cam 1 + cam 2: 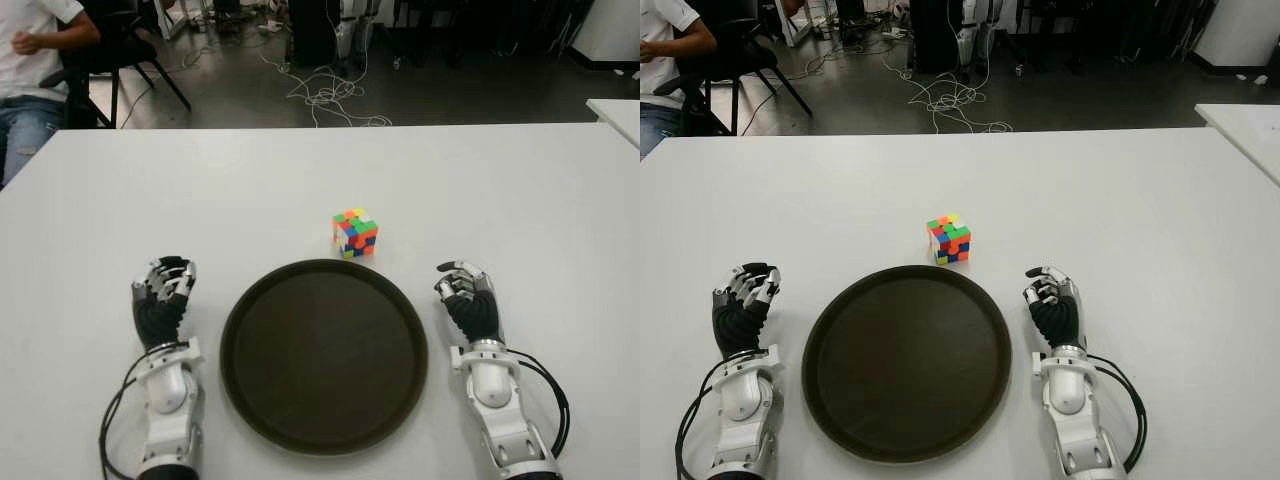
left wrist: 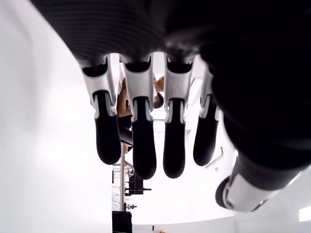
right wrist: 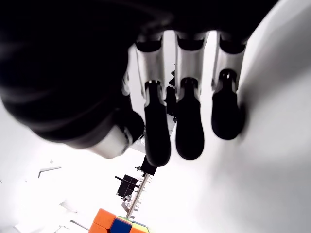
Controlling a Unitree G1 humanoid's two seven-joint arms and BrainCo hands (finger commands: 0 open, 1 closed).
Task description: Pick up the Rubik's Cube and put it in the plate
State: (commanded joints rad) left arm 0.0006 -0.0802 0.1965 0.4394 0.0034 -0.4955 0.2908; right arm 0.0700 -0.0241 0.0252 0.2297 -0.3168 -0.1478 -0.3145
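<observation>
Reaching comes first: the Rubik's Cube [image 1: 355,233] sits on the white surface [image 1: 520,190] just beyond the plate [image 1: 324,355], untouched. The right hand [image 1: 462,288], loosely open and empty, is nearer, so it should approach from the side, closing on opposite faces. The left hand [image 1: 163,290], also relaxed and empty, shows left of the plate.

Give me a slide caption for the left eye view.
Rubik's Cube sits behind the empty plate, both hands flanking it, holding nothing.

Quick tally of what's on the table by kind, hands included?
Rubik's Cube: 1
Plate: 1, nothing in it
Robot hands: 2, left hand and right hand, both holding nothing
Total: 4
</observation>
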